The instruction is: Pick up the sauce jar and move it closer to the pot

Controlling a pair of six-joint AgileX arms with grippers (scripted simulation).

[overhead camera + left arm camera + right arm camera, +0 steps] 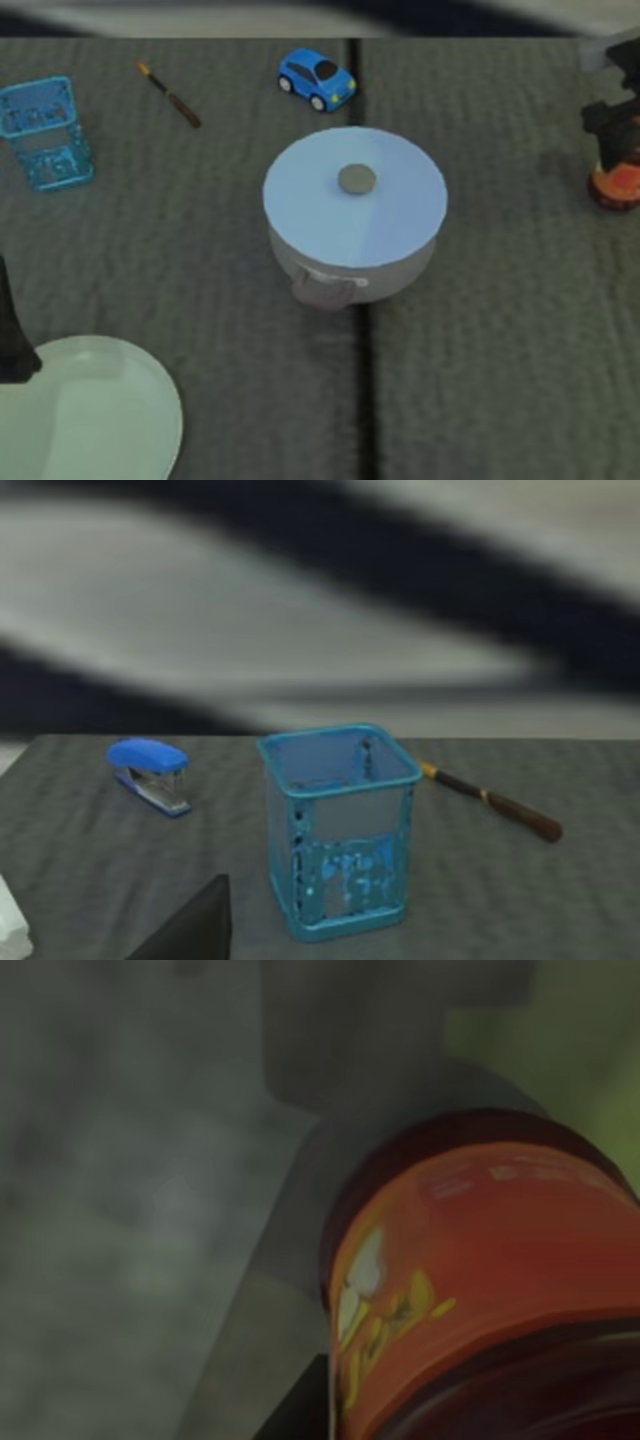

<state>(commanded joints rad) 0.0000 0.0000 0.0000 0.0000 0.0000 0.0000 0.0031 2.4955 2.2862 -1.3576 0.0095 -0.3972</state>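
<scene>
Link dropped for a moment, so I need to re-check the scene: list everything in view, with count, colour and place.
pot: one, grey-white with pale blue lid, table centre.
sauce jar: one, orange-red label, far right edge, at the right tool.
toy car: one, blue, behind the pot.
mesh holder: one, cyan, back left.
brush: one, brown handle, beside the holder.
stapler: one, blue, left wrist view only.
plate: one, pale green-white, front left.
left arm: dark, left edge by the plate.
right tool: dark, over the jar.

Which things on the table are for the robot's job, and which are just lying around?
For the job:
sauce jar, at the right gripper, far right
pot, middle

Just lying about:
toy car
blue mesh basket
brush
stapler
plate, beside the parked left arm
</scene>
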